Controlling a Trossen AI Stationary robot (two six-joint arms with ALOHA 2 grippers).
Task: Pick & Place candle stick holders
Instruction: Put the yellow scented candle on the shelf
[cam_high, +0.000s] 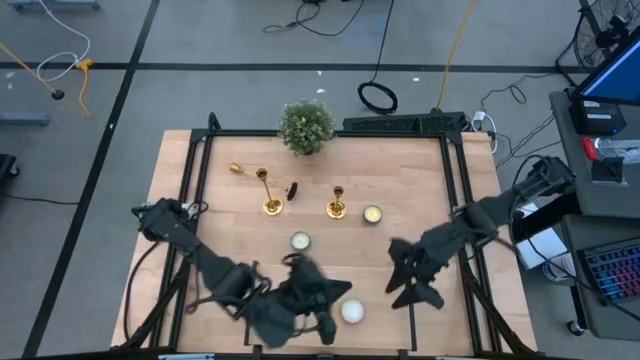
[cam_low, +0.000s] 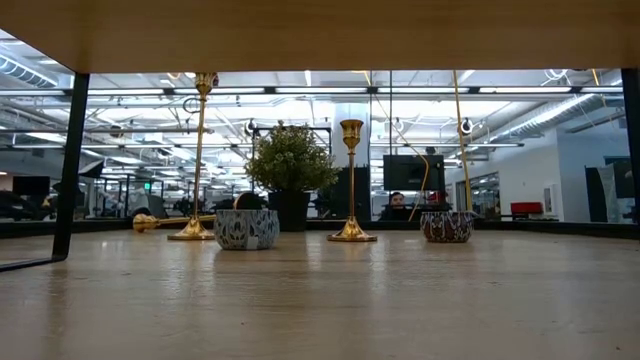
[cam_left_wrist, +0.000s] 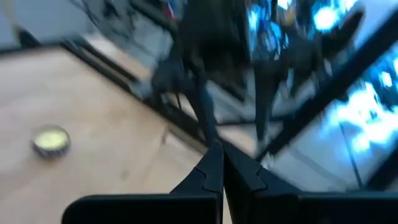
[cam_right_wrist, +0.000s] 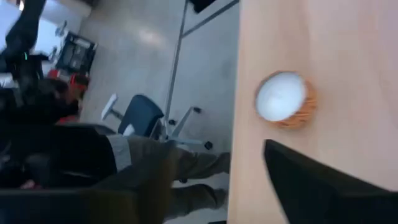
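Three candlesticks (cam_high: 336, 203): two upright, one lying. Plant (cam_high: 305, 126) behind; three tealights (cam_high: 300, 241) nearby. Left gripper (cam_high: 322, 322) fingers closed, empty; right gripper (cam_high: 402, 285) fingers partly open, empty.

I can't read much from the left wrist view: heavy blur, the room behind is smeared, only the left gripper (cam_left_wrist: 221, 168) tips pressed together are clear, its body cut off at the frame bottom. Right wrist view is blurred too; both dark fingers show, with a gap between them. A person (cam_right_wrist: 124, 162) there is cropped by the edge. From above, the right gripper (cam_high: 412, 290) is a dark blob. The lying candle stick holder (cam_high: 248, 171) is too small for detail. Low view: table edge (cam_low: 320, 30) hides both arms.
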